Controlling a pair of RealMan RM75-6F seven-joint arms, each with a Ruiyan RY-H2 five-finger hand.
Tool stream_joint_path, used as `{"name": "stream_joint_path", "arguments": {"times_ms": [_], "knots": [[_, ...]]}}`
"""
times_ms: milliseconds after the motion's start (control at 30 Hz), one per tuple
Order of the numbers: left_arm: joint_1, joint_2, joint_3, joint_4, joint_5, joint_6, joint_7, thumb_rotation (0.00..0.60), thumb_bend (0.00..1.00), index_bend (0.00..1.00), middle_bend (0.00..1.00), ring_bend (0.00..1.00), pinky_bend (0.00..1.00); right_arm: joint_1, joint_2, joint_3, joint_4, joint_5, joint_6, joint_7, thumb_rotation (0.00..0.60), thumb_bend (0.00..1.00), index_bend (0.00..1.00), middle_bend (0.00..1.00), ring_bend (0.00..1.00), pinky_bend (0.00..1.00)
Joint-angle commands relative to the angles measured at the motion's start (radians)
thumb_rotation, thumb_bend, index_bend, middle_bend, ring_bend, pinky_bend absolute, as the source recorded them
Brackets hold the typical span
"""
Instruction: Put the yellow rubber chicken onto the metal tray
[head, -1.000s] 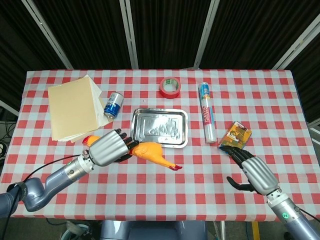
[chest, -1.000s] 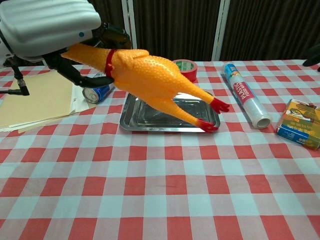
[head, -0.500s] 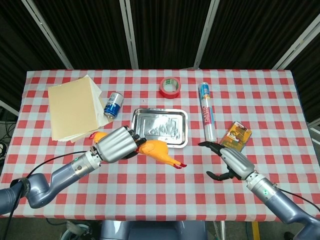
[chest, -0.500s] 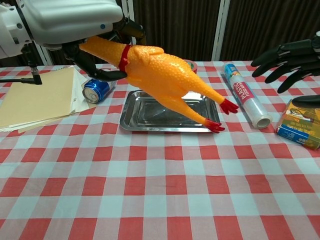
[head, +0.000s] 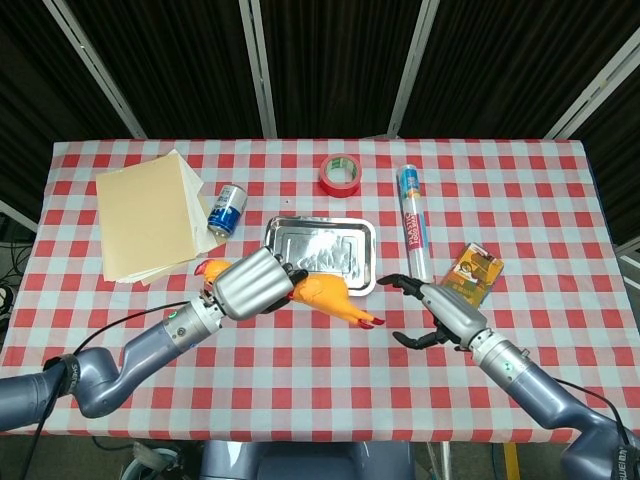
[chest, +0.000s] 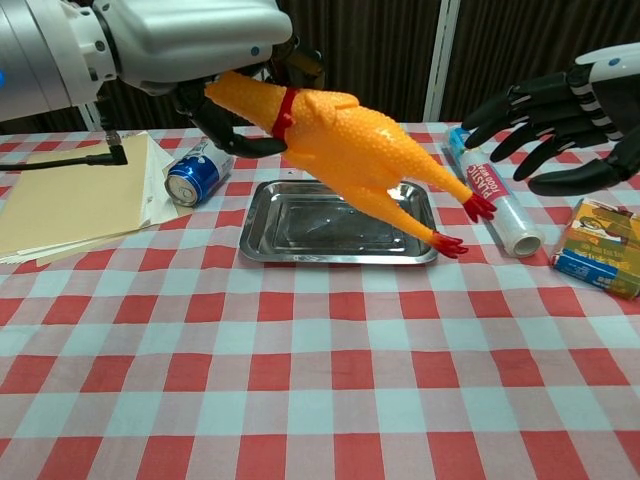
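Left hand (chest: 190, 40) grips chicken (chest: 350, 140) above tray (chest: 335, 245), chest view shows; right hand (head: 435, 310) spread.

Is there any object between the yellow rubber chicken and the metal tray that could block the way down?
Nothing visible does. The left hand holds the yellow rubber chicken in the air above the metal tray, whose inside is bare. The right hand, open, hovers to the side over the plastic wrap roll, not over the tray.
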Motion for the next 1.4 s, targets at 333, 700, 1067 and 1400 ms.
{"name": "stream_joint_path", "arguments": {"times_ms": [333, 700, 1067, 1400], "knots": [[-0.036, -0.104, -0.040, -0.030, -0.153, 0.009, 0.158, 0.600, 0.77, 0.75, 0.82, 0.77, 0.82, 0.030, -0.075, 0.023, -0.007, 0.170, 0.015, -0.162, 0.600, 0.34, 0.17, 0.15, 0.17, 0.22], [-0.100, -0.183, -0.054, -0.039, -0.272, 0.002, 0.287, 0.600, 0.77, 0.75, 0.81, 0.77, 0.82, 0.047, -0.109, 0.043, -0.005, 0.265, 0.034, -0.234, 0.600, 0.34, 0.17, 0.15, 0.17, 0.22], [-0.143, -0.226, -0.056, -0.032, -0.346, 0.021, 0.358, 0.600, 0.77, 0.75, 0.81, 0.77, 0.82, 0.048, -0.115, 0.044, 0.003, 0.292, 0.034, -0.266, 0.600, 0.34, 0.17, 0.15, 0.17, 0.22], [-0.159, -0.234, -0.043, -0.030, -0.367, 0.060, 0.381, 0.600, 0.77, 0.75, 0.82, 0.77, 0.82, 0.056, -0.132, 0.043, 0.017, 0.308, 0.010, -0.277, 0.600, 0.34, 0.18, 0.19, 0.19, 0.22]]}}
